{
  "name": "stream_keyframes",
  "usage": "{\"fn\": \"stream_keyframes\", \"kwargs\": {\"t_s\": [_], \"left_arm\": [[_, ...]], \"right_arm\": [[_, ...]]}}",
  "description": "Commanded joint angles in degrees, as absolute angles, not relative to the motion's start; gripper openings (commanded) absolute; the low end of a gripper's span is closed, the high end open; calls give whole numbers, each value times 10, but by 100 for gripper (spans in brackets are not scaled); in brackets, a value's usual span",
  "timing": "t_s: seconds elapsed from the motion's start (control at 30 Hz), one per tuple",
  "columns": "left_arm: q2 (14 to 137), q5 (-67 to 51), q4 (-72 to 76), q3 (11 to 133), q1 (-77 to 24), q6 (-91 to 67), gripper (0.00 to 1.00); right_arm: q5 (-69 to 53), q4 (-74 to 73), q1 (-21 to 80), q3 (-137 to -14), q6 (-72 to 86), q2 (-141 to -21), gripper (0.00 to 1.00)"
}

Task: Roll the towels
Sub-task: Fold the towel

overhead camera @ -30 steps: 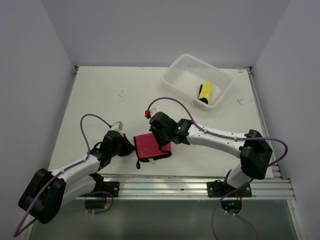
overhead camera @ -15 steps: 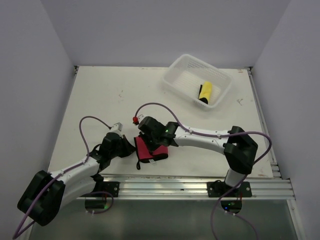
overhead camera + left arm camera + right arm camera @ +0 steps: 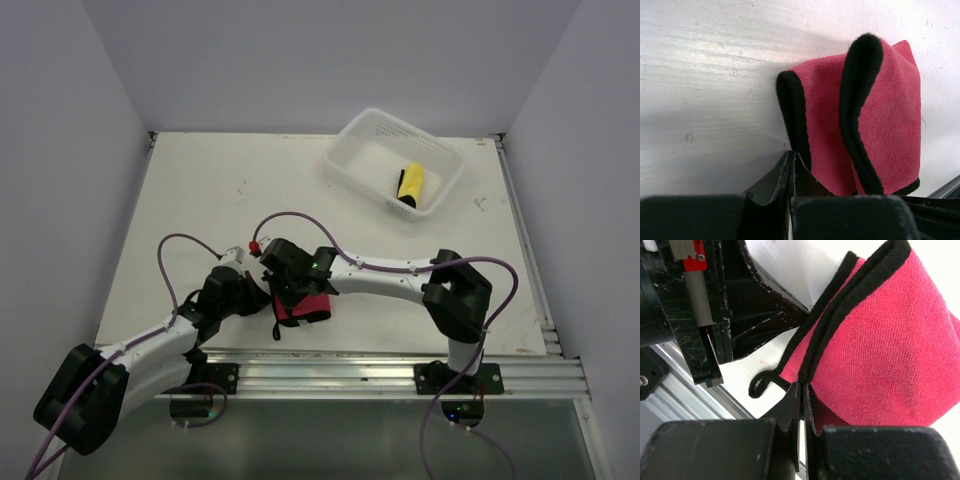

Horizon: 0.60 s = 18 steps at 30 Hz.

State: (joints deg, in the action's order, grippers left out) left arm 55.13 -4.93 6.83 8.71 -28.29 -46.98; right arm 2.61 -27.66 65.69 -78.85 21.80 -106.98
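Hem of red towel [image 3: 308, 306] is pinched by clenched left gripper [image 3: 792, 158] near front edge of table [image 3: 200, 200]; other hem is pinched by clenched right gripper [image 3: 802, 387]. Yellow towel [image 3: 411, 186] is kept in basket [image 3: 350, 142], far right.

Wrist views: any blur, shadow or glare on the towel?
Left wrist: towel sharp, soft shadow on the table to its left, left gripper dark and soft. Right wrist: towel weave crisp, table behind it blown out white.
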Motion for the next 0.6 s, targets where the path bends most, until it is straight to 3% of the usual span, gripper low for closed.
{"fn": "stream_keyframes", "kwargs": {"t_s": [0.0,0.53,0.57], "left_arm": [[546,-53,84,82,-287,-472,0],[537,-47,77,77,-287,-469,0],[535,-47,76,76,-287,-469,0]], "right_arm": [[11,-274,663,-816,214,-1079,0],[6,-271,671,-816,227,-1114,0],[5,-272,671,-819,230,-1114,6]]}}
